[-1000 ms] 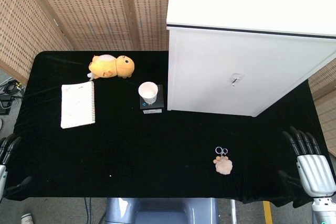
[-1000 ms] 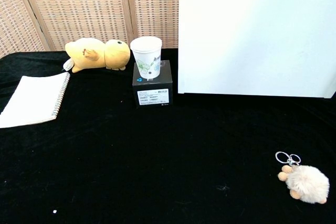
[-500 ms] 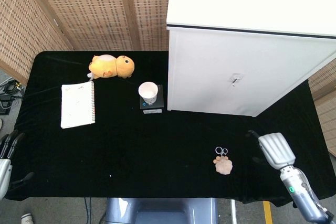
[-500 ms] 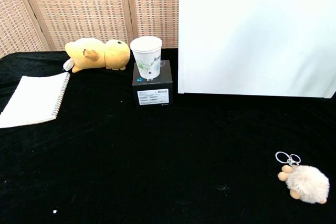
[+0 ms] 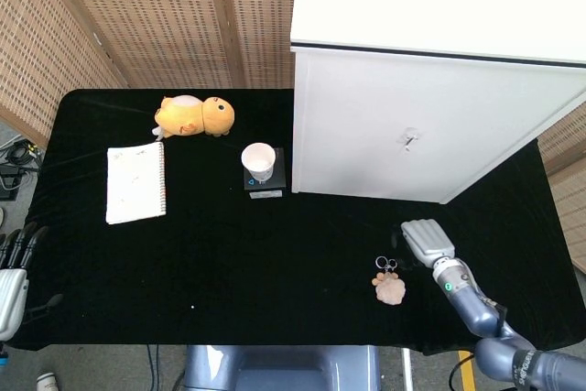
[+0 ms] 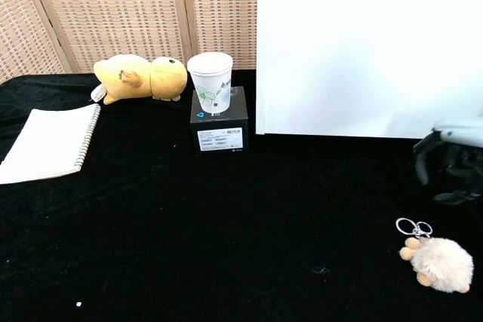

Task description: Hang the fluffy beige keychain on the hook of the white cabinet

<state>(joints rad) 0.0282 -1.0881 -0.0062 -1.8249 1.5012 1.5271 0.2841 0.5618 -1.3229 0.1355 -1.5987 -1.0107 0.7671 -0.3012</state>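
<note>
The fluffy beige keychain lies on the black table near its front right, its metal rings pointing toward the cabinet. The white cabinet stands at the back right, with a small hook on its front face. My right hand hovers just right of and above the rings, fingers hanging down and apart, holding nothing. My left hand stays at the table's front left edge with its fingers apart.
A white paper cup stands on a small black box left of the cabinet. A yellow plush toy lies at the back. A spiral notebook lies at the left.
My right hand has swung in from the table's front right edge to just beside the keychain's rings, entering the chest view. The keychain has not moved. The left hand shifted only slightly.
</note>
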